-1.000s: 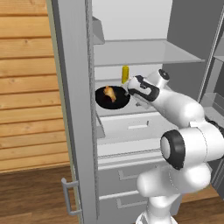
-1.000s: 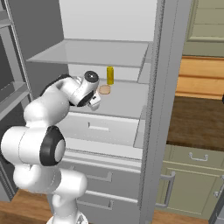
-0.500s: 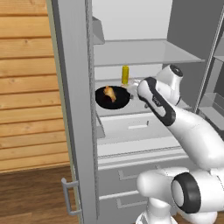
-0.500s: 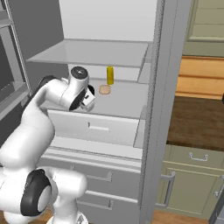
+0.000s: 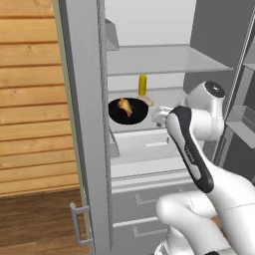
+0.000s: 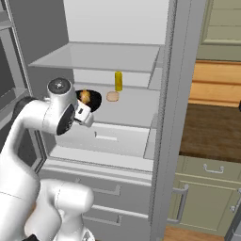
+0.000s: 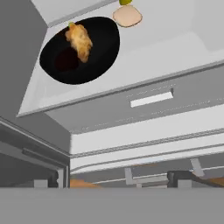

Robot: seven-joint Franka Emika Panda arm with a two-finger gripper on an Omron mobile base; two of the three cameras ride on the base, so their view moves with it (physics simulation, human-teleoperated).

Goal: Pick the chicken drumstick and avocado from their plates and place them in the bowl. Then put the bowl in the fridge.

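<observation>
You see the fridge (image 5: 149,60) standing open, and the bowl (image 5: 128,110) sits on the shelf (image 6: 132,106) inside it, above the pale drawer (image 6: 110,136). Take the bowl as your landmark. The chicken drumstick (image 5: 124,106) lies inside the bowl, near its middle; in the hand view it shows as a golden lump (image 7: 79,40) on the black surface. Beside the drumstick there is a darker shape in the bowl, but you cannot tell what it is. Just beside the bowl, toward the back of the shelf, lies a small round beige item (image 6: 112,96), and behind that one stands a yellow jar (image 6: 118,81). The gripper (image 6: 84,114) is in front of the bowl, apart from it and not touching. You cannot tell if the fingers are open or closed, because the arm (image 5: 191,149) hides them.
</observation>
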